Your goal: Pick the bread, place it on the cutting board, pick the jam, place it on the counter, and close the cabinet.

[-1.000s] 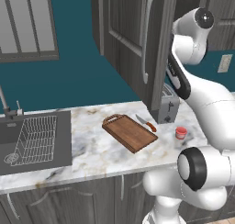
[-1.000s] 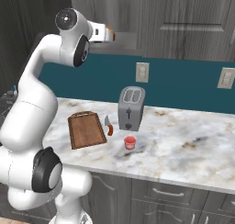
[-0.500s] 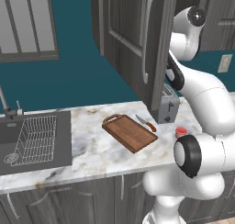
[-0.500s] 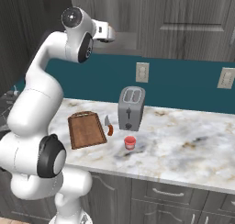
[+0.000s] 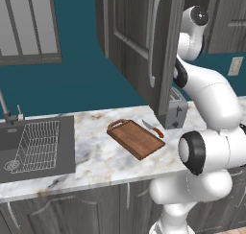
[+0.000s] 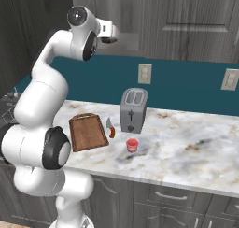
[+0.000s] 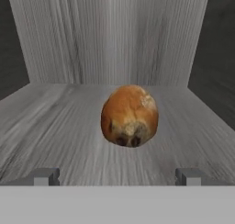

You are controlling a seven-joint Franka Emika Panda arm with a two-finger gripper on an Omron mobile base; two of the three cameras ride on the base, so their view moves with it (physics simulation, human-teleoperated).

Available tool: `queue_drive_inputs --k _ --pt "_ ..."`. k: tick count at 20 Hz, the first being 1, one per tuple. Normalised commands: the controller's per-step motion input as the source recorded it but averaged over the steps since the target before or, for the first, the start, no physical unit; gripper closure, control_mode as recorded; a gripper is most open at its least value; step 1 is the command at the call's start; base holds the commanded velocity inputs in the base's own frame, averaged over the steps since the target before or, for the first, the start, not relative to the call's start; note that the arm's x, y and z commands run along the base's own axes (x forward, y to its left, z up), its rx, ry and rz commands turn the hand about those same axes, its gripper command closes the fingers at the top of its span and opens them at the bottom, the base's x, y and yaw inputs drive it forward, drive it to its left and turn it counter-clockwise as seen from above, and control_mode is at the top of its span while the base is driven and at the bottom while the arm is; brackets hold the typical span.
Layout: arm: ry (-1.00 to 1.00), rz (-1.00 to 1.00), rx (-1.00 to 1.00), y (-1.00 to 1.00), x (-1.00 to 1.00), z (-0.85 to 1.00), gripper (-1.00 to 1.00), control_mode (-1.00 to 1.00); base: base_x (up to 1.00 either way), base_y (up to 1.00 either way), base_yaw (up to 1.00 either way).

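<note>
The light is even and soft in all three rendered views, with no glare and no clear single source; the counter [image 6: 186,143] carries only faint shadows beside the toaster [image 6: 133,110] and the jam [image 6: 132,145]. In the hand view the bread [image 7: 130,115] is bright on top and dark underneath; its edges and the wood grain look slightly soft.

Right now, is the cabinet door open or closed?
Open: the cabinet door swings out over the counter, and the bread sits inside on its shelf.
</note>
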Motion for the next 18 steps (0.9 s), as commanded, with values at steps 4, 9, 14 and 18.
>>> queue_drive_inputs --k 4,9,14,18 --pt "0.0 0.0 0.0 0.0 0.24 -0.04 -1.0 -1.0 0.0 0.0 0.0" --pt "0.0 0.0 0.0 0.0 0.21 -0.09 -1.0 -1.0 0.0 0.0 0.0" --pt "0.0 0.0 0.0 0.0 0.22 -0.09 -1.0 -1.0 0.0 0.0 0.0" --pt "0.0 0.0 0.0 0.0 0.24 -0.03 -1.0 -1.0 0.0 0.0 0.0"
